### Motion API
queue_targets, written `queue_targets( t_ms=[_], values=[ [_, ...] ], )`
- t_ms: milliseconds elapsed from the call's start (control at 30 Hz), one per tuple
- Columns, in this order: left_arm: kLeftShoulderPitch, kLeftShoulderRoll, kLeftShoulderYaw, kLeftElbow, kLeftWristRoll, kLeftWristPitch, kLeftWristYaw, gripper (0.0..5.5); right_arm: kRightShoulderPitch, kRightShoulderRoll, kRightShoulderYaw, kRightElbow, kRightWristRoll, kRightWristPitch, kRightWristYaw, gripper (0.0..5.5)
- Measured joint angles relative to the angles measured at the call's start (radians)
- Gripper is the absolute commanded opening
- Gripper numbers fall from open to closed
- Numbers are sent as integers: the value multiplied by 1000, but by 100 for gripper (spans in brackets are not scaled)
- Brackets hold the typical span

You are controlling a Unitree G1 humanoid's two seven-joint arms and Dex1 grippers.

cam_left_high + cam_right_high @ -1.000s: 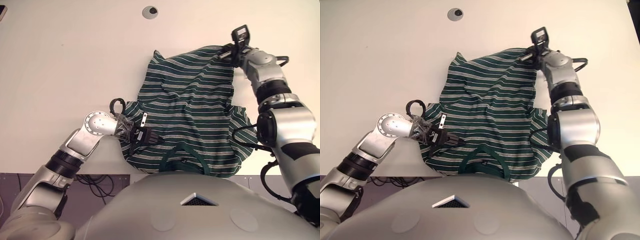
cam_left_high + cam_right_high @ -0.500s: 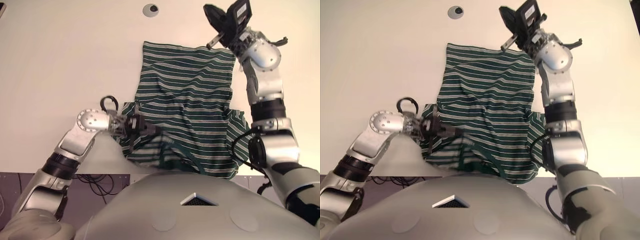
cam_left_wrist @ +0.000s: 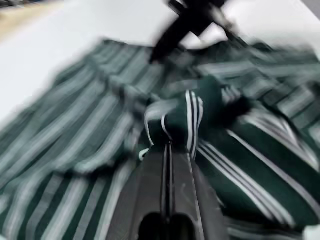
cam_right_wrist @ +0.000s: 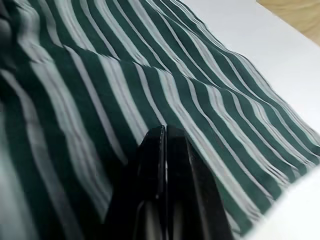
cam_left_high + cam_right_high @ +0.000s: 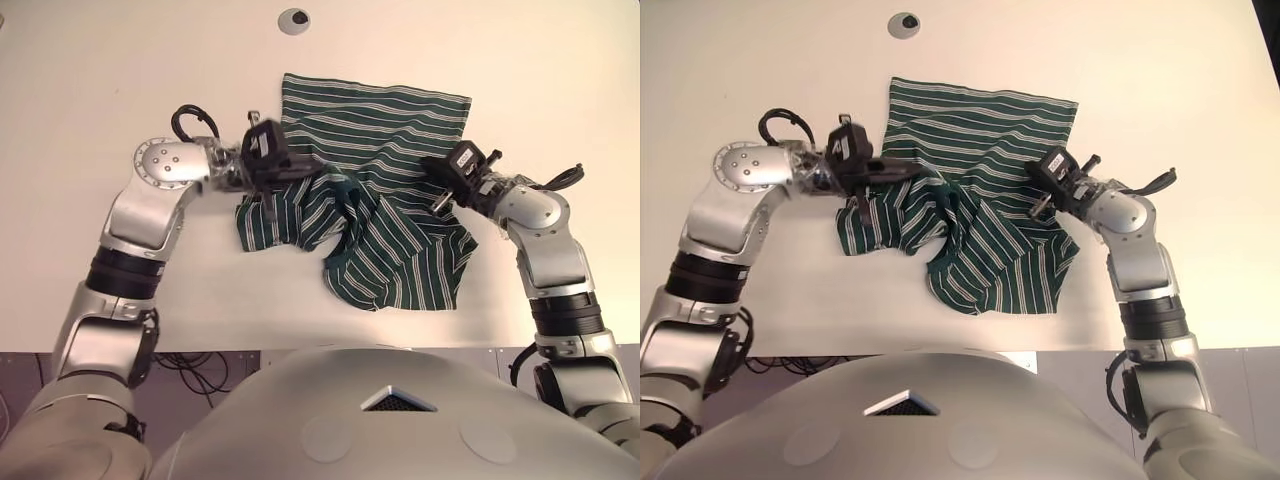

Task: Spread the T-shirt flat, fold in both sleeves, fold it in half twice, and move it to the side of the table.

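The T-shirt (image 5: 390, 130) lies crumpled mid-bench (image 5: 120, 60), its far half flat. The left gripper (image 3: 168, 145) has its jaws pinching a raised fold on the shirt's left side. The right gripper (image 4: 164, 131) has its jaws pressed together over the shirt's right edge.

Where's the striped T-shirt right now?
In the head views the T-shirt lies half crumpled at the table's middle, nearer the robot than its round hole; the left hand pinches its left side, the right hand sits over its right side.
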Motion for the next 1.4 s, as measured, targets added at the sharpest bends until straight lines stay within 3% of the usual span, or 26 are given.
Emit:
queue_targets(
  t_ms=[133,233,367,467,667,767,933,1100,1200,1400],
  values=[
    [13,11,-15,9,38,-59,-36,69,18,-3,-48,-100,106,59,53,0],
    [26,18,-18,13,55,-80,-46,69,35,-39,-58,-187,163,80,100,0],
    [87,76,28,-11,24,-126,-98,69,153,-123,41,-301,176,31,229,0],
    [135,131,71,-44,-7,-165,-148,69,192,-195,152,-262,49,-45,257,0],
    [181,168,35,-17,121,-229,-132,51,150,-263,260,-209,-121,-203,254,0],
    [191,176,-3,7,178,-300,-108,7,150,-287,266,-212,-144,-227,255,0],
    [281,286,-6,-70,142,-325,-157,2,190,-438,234,-256,-131,-272,287,0],
    [475,420,76,-169,62,-334,-166,2,227,-533,188,-251,-92,-310,314,0],
    [539,443,120,-188,27,-334,-172,2,241,-556,167,-230,-74,-344,326,0],
    [533,419,189,-200,-84,-297,-175,94,250,-571,122,-160,-6,-380,368,0]
  ],
)
